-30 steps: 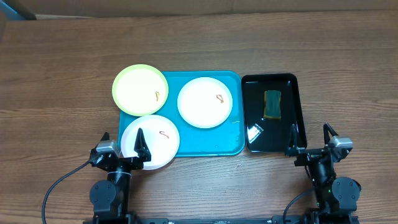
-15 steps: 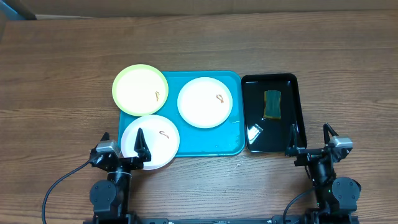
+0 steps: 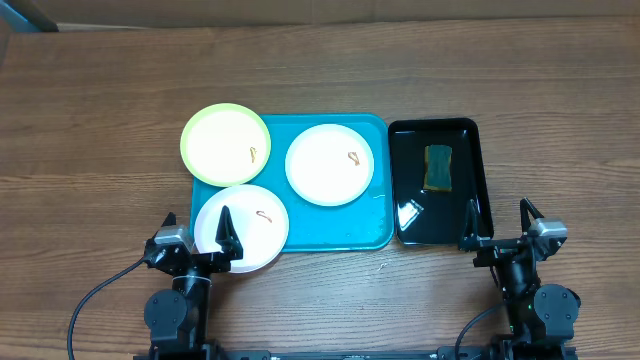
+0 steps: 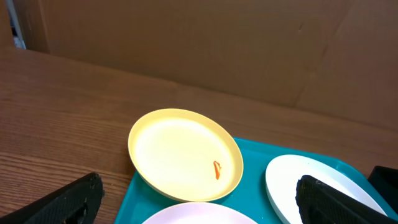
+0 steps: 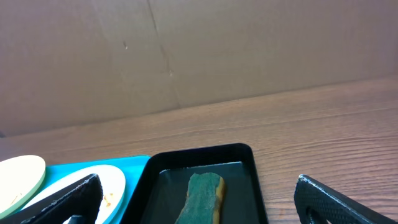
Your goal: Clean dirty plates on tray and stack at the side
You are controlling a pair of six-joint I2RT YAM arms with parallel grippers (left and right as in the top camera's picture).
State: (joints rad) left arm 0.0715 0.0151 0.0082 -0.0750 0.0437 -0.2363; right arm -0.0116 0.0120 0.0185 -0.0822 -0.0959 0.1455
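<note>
Resting at the near edge of the counter (image 3: 100, 90), both pincers gape, grasping nothing: the left pincer (image 3: 197, 230) sits at the near white plate (image 3: 255, 225), the right pincer (image 3: 498, 225) just beside the black tray (image 3: 484, 170). That plate hangs over the near-left corner of the blue tray (image 3: 340, 225). The far white plate (image 3: 330, 164) lies fully on the blue tray. The yellow-green plate (image 3: 225, 144) overlaps its far-left corner. Each plate bears an orange smear. A green sponge (image 3: 438, 166) lies in the black tray.
</note>
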